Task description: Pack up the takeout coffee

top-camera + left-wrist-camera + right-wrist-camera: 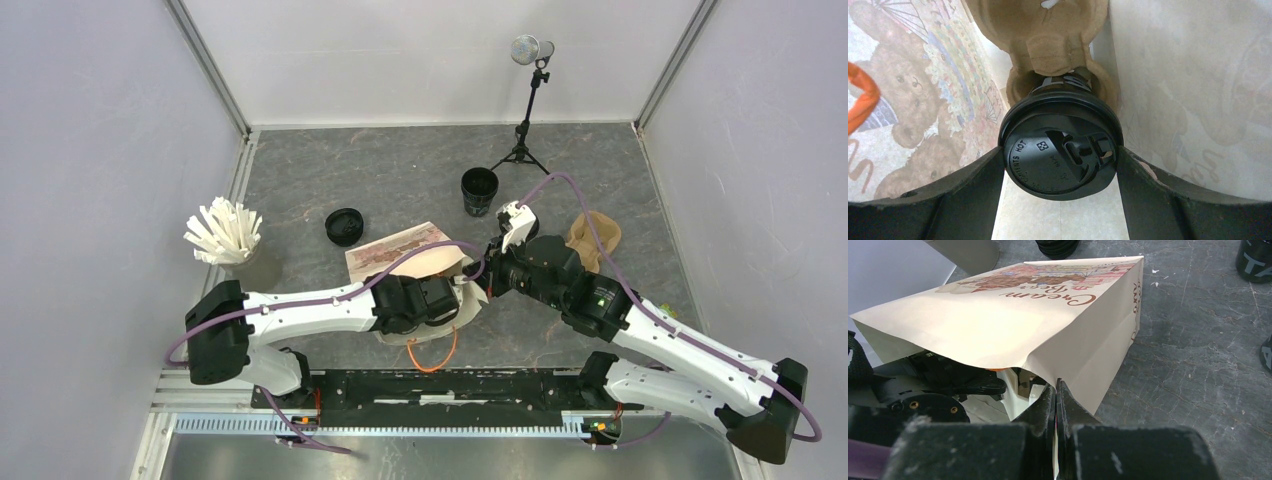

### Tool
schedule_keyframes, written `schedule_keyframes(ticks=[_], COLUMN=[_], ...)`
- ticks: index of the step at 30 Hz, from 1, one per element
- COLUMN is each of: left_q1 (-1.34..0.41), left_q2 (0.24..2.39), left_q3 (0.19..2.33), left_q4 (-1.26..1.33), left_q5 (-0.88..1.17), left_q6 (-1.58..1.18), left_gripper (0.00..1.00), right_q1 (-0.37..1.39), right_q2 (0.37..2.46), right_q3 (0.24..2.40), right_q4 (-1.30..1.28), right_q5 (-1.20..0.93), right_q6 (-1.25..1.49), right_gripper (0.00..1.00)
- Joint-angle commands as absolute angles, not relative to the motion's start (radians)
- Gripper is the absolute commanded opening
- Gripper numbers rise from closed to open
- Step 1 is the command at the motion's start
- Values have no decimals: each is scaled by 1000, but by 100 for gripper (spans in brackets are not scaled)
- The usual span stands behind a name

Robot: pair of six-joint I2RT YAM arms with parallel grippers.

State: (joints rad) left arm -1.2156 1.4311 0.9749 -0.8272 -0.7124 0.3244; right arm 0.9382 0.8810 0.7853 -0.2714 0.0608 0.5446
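- Left tool (1060,149): the jaws stand wide, and both inner faces touch the rim of the lid of the lidded cup (1048,125), so the cup is gripped. In the top view this tool is hidden inside the paper bag (400,245).
- Lidded cup: centre of the left wrist view, seated in one pocket of the pulp carrier (1048,45). Both are inside the bag, with printed bag walls at the left and right of the frame.
- Orange handle (863,100): left edge of the left wrist view. In the top view it loops out below the bag mouth.
- Right tool (1055,397): jaws fully closed, pinching the paper edge at the bag mouth, lower centre of the right wrist view.
- Paper bag: lies on its side on the bench (620,170), centre of the top view, mouth toward the arm bases.
- Open cup (479,190): upright and without a lid, above and right of the bag.
- Loose lid (344,226): on the bench just left of the bag's far end.
- Brown pulp piece (594,238): right of the right tool.
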Motion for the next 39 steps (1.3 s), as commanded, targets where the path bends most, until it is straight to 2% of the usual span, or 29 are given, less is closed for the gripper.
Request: schedule_keyframes(ticks=[1,39], left_q1=[-1194,-1109], left_q2=[1453,1404], left_q3=[954,876], left_q4=[-808,-693], left_q5=[-661,-627], left_q6=[366,426], left_gripper=[52,53], right_q1=[942,942], right_q2=[881,876], right_q3=[807,787], right_q4=[-251,-235], right_q5=[29,15], right_q6=[541,540], right_gripper=[0,0])
